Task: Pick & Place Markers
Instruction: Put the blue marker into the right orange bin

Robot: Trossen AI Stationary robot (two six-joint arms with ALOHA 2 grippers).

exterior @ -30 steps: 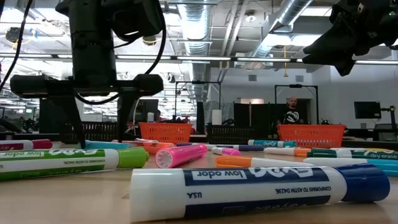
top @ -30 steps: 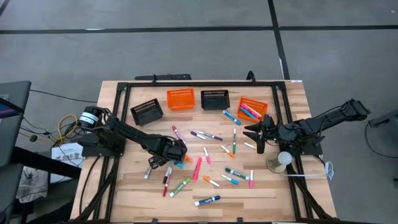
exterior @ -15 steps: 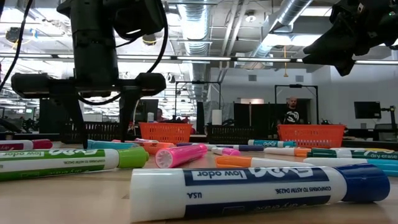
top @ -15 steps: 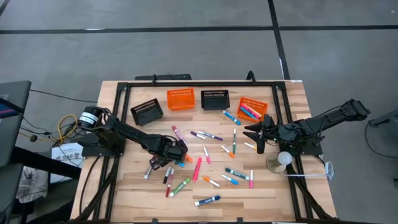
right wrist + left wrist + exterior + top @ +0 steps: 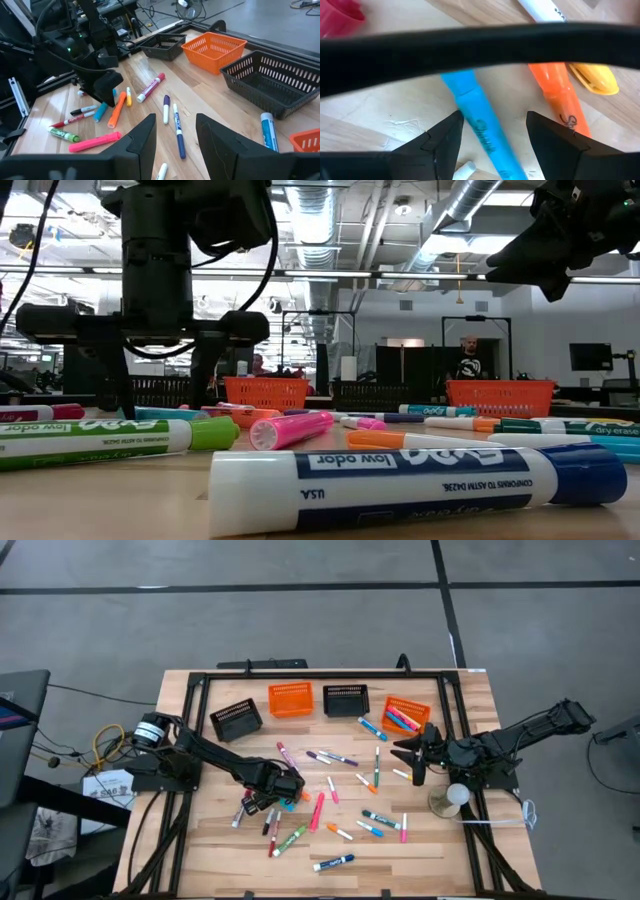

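- Left claw (image 5: 283, 790): lowered over the left half of the wooden surface (image 5: 215, 840), above a cluster of markers. Its two fingers (image 5: 442, 142) stand apart, one on each side of a light-blue marker (image 5: 480, 125) that lies flat on the wood; no finger is seen pressing on it.
- Just beside the light-blue marker, on the same wood, lie an orange marker (image 5: 560, 97) and a yellow cap (image 5: 595, 77).
- Right claw (image 5: 417, 756): raised above the right half of the surface, near the right edge. Its fingers (image 5: 142, 137) stand apart with nothing between them.
- Markers (image 5: 345, 795): most lie scattered flat across the middle of the surface, from the left claw to the right claw, in pink, blue, green, orange, red and white. A blue-capped white marker (image 5: 420, 480) lies nearest the front edge, with a green marker (image 5: 110, 438) and a pink marker (image 5: 295, 428) behind it.
- Baskets: four stand in a row along the far edge, namely a black basket (image 5: 236, 720), an orange basket (image 5: 290, 699), a second black basket (image 5: 345, 700) and a second orange basket (image 5: 405, 715). The last one, nearest the right edge, holds several markers.
- A person (image 5: 467, 360) stands in the room beyond the surface.
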